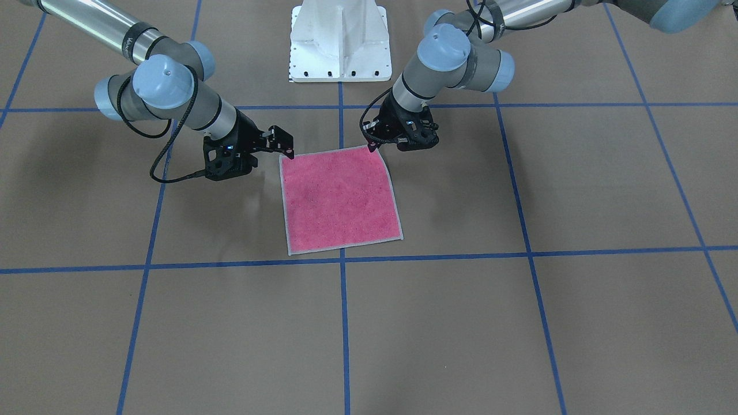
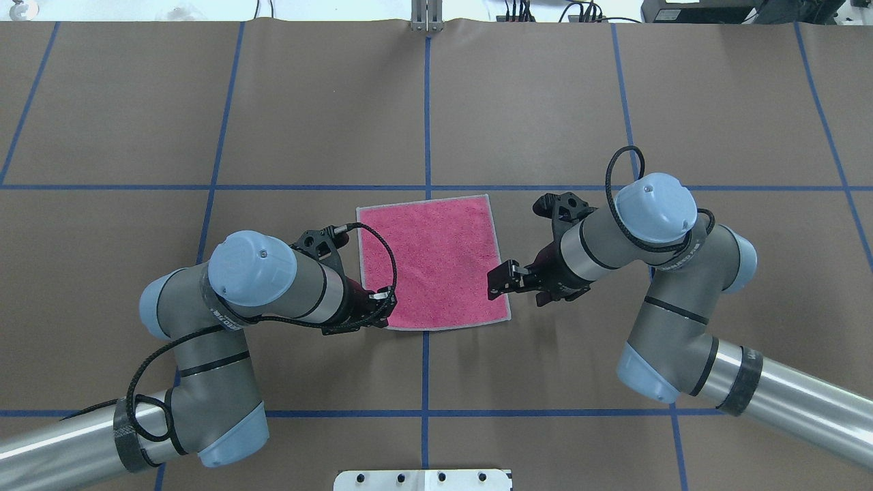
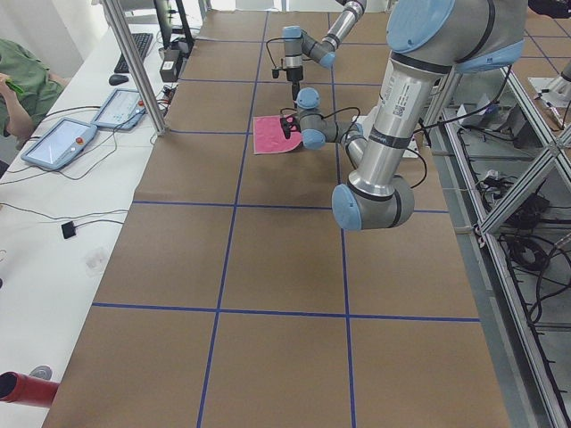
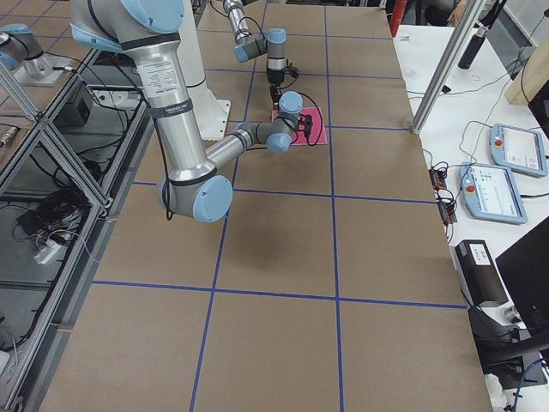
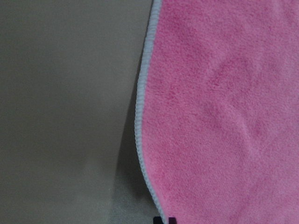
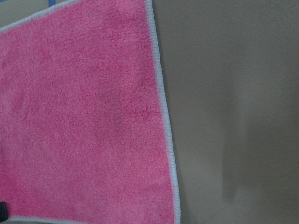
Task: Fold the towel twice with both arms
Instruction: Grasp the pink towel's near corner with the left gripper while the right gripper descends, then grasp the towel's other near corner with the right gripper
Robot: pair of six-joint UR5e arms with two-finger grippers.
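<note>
Overhead exterior: towel (image 2: 431, 262) flat on table (image 2: 580, 102), pink face up, astride the centre blue tape line (image 2: 427, 123), just ahead of the robot. Left tool (image 1: 372, 144) on the near-left corner, apparently pinched shut on it; that corner slightly raised, shadow under the edge in left wrist view. Right tool (image 1: 284, 147) at the near-right corner, fingers wide apart, corner flat, no grip evident. Rest of towel stretching away from both tools toward the far side. Each arm nearest its own corner. Judged: first fold not yet begun. Next, probably a right-side pinch, then near edge carried over to far edge, corners kept level to avoid skew.
</note>
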